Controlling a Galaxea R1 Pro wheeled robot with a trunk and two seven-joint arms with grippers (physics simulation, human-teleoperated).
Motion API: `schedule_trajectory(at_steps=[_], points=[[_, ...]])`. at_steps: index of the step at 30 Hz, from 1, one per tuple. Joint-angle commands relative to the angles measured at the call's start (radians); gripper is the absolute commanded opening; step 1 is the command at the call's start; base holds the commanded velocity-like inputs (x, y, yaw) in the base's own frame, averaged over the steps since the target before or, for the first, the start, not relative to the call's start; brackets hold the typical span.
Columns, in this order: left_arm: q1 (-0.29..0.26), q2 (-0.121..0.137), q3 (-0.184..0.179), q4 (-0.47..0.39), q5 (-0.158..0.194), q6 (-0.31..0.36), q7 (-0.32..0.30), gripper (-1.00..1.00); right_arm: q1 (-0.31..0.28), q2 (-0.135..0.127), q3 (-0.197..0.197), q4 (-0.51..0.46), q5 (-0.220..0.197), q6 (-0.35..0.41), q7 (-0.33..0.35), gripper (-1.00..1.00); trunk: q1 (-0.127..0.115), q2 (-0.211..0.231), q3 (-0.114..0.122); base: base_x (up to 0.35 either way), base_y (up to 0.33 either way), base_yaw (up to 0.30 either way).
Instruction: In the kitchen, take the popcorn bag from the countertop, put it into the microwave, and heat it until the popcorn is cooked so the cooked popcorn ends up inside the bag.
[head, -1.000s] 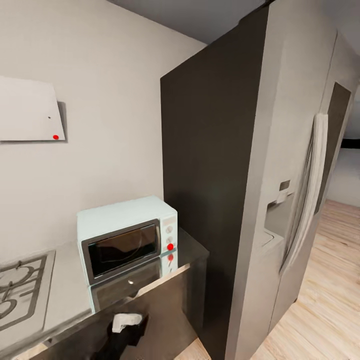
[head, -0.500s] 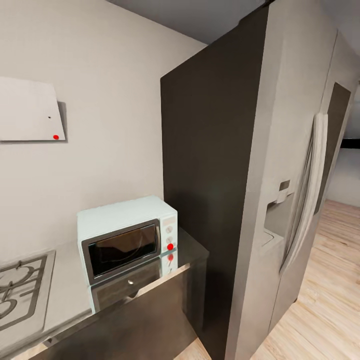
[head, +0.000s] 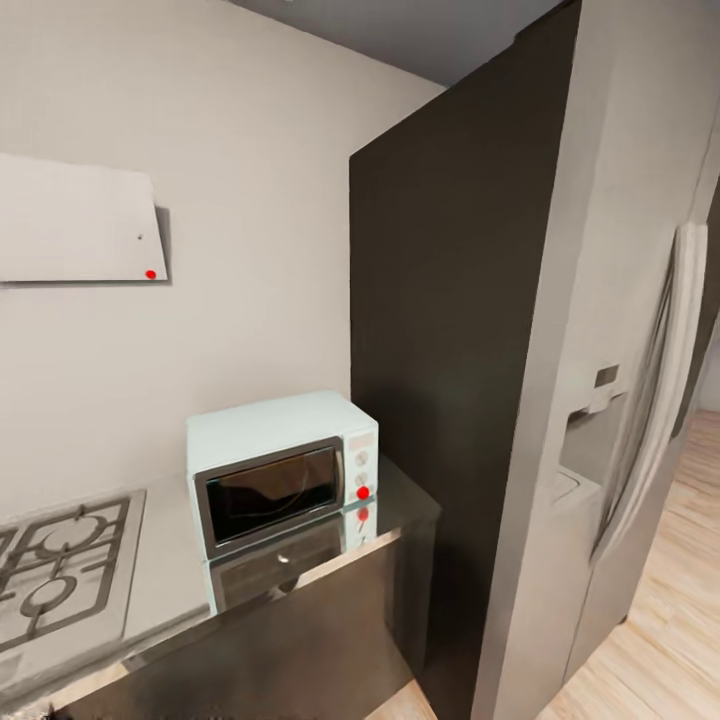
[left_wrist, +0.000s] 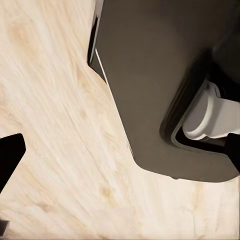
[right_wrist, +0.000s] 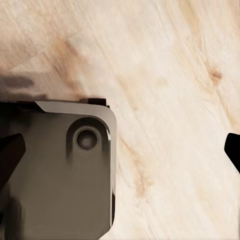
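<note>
— White walls and dark cabinets are what I see in the kitchen (head: 250, 200). Where is the microwave?

— I see the microwave (head: 283, 470) at the right end of the countertop (head: 165, 585), door closed, beside the tall fridge (head: 560, 360). A gas hob (head: 60, 575) is at the left end.

— And the jaws?

— I look down at the wooden floor (right_wrist: 175, 75) from both wrists; left gripper (left_wrist: 120, 170) and right gripper (right_wrist: 122, 150) are spread wide, holding nothing.
</note>
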Motion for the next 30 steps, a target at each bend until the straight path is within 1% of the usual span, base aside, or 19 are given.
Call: schedule_trajectory(at_steps=[1, 5, 8, 13, 30], points=[[0.001, 0.0, 0.005, -0.003, -0.004, 0.005, -0.003, 1.0, -0.001, -0.001, -0.009, 0.005, 0.009, -0.006, -0.005, 1.0, 0.0, 0.0, 0.0, 0.0, 0.0, 0.284], [0.001, -0.007, 0.005, -0.003, -0.005, 0.005, -0.003, 1.0, -0.001, -0.001, -0.01, 0.005, 0.009, -0.005, -0.007, 1.0, 0.0, 0.0, 0.0, 0.0, 0.0, 0.284], [0.001, -0.009, 0.005, -0.004, -0.005, 0.004, -0.003, 1.0, -0.001, -0.002, -0.013, 0.005, 0.008, -0.007, -0.037, 1.0, 0.0, 0.0, 0.0, 0.0, 0.0, 0.284], [0.001, -0.01, 0.005, -0.005, -0.005, 0.004, -0.003, 1.0, -0.001, -0.002, -0.013, 0.005, 0.006, -0.008, -0.059, 1.0, 0.0, 0.0, 0.0, 0.0, 0.0, 0.268], [0.001, -0.01, 0.005, -0.006, -0.005, -0.012, -0.003, 1.0, -0.001, -0.002, -0.013, 0.005, 0.006, -0.002, -0.06, 1.0, 0.0, 0.0, 0.0, 0.0, 0.0, 0.247]])
